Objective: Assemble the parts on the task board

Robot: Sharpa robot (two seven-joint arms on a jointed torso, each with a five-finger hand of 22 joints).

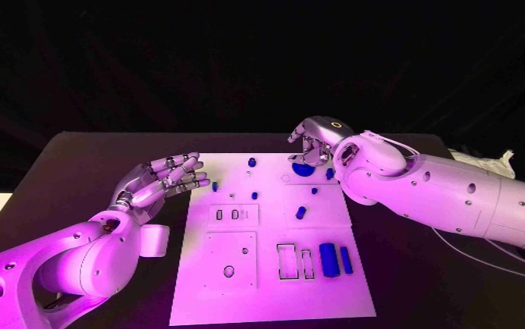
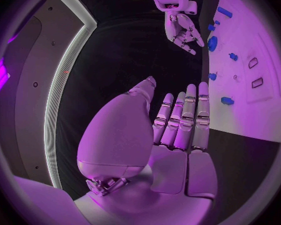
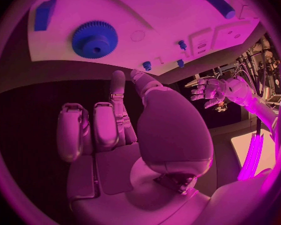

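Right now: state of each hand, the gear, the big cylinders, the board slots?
left hand: open, fingers apart, holds nothing, beside the task board.
right hand: fingers curled, over the board's far edge, holds nothing.
blue gear: flat on the board, untouched.
two blue cylinders: lying side by side, loose.
rectangular slots: empty.

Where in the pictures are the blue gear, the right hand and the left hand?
blue gear (image 3: 95, 39): right wrist view, on its toothed disc beside the centre hole.
right hand (image 1: 314, 145): head view, on the middle of the hand above the board's far edge.
left hand (image 1: 166, 177): head view, on the palm beside the board.
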